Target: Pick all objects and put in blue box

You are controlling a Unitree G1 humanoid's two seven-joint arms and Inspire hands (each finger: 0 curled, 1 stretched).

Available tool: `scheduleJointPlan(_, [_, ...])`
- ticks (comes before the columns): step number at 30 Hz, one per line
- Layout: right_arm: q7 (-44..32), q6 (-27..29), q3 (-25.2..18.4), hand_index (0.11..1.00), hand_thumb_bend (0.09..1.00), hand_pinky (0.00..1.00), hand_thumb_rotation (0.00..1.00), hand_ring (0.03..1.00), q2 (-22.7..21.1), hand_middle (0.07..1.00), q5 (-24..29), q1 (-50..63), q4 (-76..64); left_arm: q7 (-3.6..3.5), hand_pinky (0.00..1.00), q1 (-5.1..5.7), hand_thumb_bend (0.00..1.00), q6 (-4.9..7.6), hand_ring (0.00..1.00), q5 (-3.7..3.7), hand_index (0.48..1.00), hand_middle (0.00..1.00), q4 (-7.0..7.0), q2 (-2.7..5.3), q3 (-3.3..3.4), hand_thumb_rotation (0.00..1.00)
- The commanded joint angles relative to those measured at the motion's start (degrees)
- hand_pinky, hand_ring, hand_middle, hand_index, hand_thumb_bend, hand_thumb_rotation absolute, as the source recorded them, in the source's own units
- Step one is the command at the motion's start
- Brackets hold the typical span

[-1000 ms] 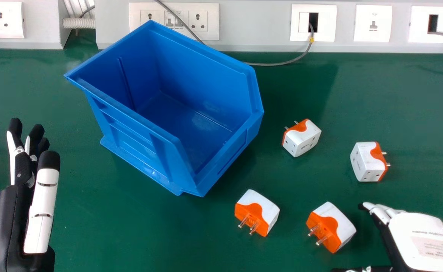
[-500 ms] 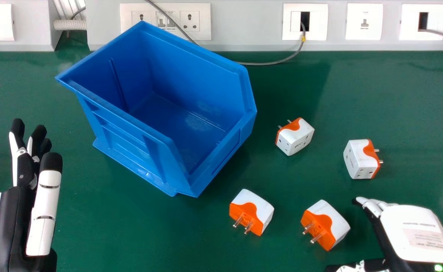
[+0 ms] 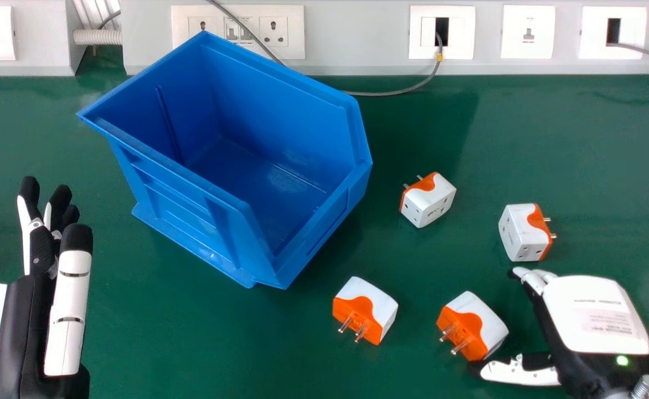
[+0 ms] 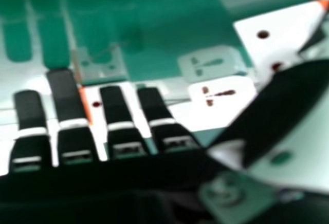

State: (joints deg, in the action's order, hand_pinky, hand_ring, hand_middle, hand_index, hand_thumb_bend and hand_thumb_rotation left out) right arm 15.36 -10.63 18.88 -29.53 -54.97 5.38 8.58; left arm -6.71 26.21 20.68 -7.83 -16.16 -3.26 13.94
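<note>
In the head view my right hand is low at the right, fingers extended and thumb apart, just right of the nearest-right plug adapter. More white and orange adapters lie on the table: one left of it, one right of the box, one beyond my hand. The blue box stands open-topped at centre left. My left hand rests at the far left, fingers straight. In the right hand view my right hand has straight fingers, with a white adapter near its thumb.
A grey trunking with wall sockets runs along the table's back edge. A grey cable passes behind the box. Green table surface lies before the box and between the adapters.
My right hand has moved farther in over the table, up and slightly left, with its thumb now showing spread. The whole scene has shifted slightly left in the head view. The adapters lie as before.
</note>
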Motion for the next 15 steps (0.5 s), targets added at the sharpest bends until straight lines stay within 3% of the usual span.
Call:
scheduleJointPlan(1, [-2.06,0.74,1.78,0.841,0.814,0.73,0.74,0.809,0.89,0.838,-0.12,-0.8,0.52,0.3,1.0,0.1,0.55,0.67,1.0,0.35,1.0,1.0,-1.01,-0.09,0.01,0.93])
scheduleJointPlan(6, [-2.4,0.63,2.89,0.851,0.809,0.76,0.76,0.824,1.07,0.849,-0.7,-1.62,0.66,0.49,1.0,0.15,0.56,0.67,1.0,0.32,1.0,1.0,-0.93,-0.11,-0.04,0.92])
scheduleJointPlan(12, [-2.58,1.16,3.78,0.852,0.811,0.76,0.76,0.827,1.53,0.849,-0.69,-1.26,0.45,0.05,1.0,-0.08,0.55,1.28,1.0,-0.05,1.0,1.0,-0.44,-0.56,0.12,0.93])
scheduleJointPlan(15, [-2.31,1.93,4.7,0.854,0.813,0.76,0.77,0.829,1.19,0.85,-1.38,-0.83,0.05,0.12,1.0,-0.08,0.54,0.95,1.0,-0.07,1.0,1.0,-0.68,-0.54,0.09,0.92])
